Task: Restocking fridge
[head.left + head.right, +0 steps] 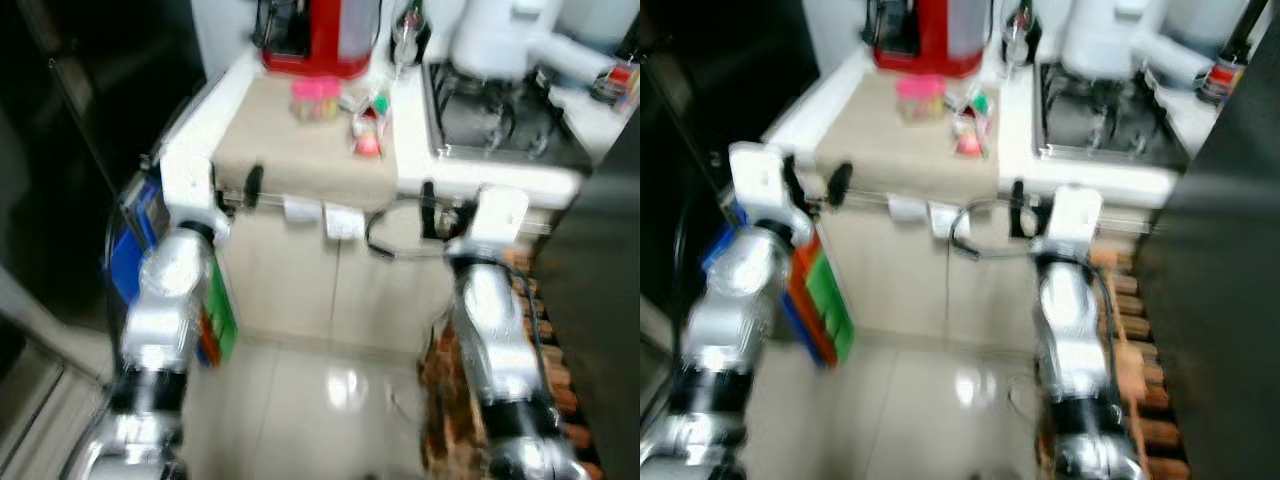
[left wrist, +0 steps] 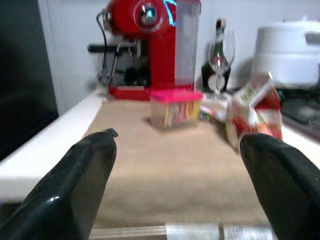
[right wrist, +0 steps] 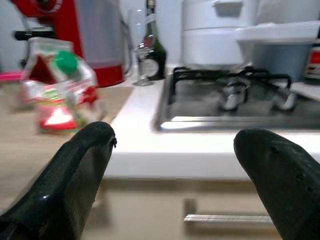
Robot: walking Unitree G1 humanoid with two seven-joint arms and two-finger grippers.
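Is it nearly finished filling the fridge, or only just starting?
It looks like it is only just starting. Nothing appears put away: the pink-lidded tub and the red and white carton sit on the beige counter. Nothing is in hand: the left gripper and right gripper are open and empty, at the counter's front edge. Picking up and carrying both items is left.

One pink-lidded tub [image 2: 175,107], one carton [image 3: 60,92], one wine glass [image 2: 218,55] (beside one red coffee machine [image 2: 150,45])
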